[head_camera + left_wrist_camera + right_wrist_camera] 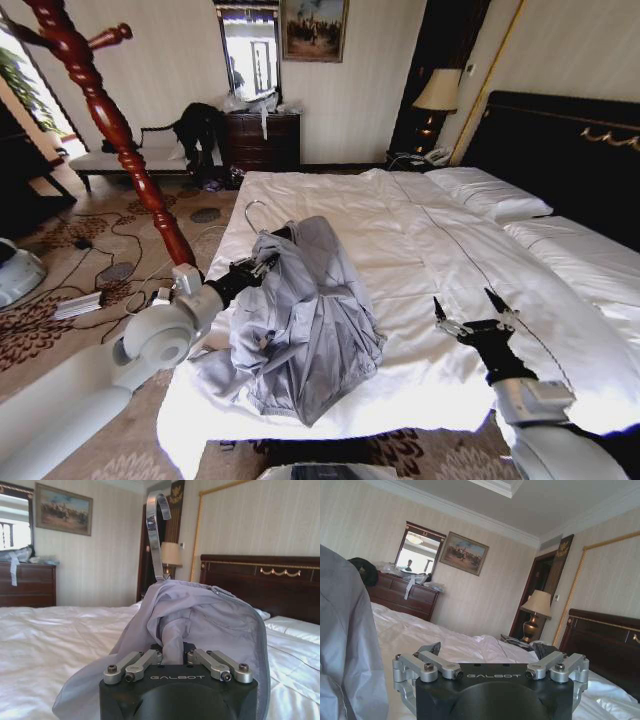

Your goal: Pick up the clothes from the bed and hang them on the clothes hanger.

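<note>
Nearest the head camera, my two forearms frame the near edge of the bed [400, 230], whose white duvet runs away toward the dark headboard on my right.

Progress. As far as can be judged, the shirt [300, 320] is already threaded on the hanger [252, 212]: in the left wrist view the hanger's hook stands clear of the collar, with grey-blue fabric draped from it on both sides. The garment is gathered up off the duvet at its top, while its lower folds lie bunched near the bed's near-left corner. What is left, by my reading, is to lift the whole bundle clear and carry the hook to a peg of the red wooden coat stand [110, 120] rising on my left. No part of the hanger touches the stand.

Orientation. The shirt's long axis runs from collar to hem, collar end away from me toward the far wall, hem end toward me. The hook points up and away from me.

Grippers. My left gripper [252, 270] has its fingers clenched on the shirt at the collar, just below the hook. My right gripper [474, 312] hovers over bare duvet, well apart from the shirt, fingers spread and holding nothing.
</note>
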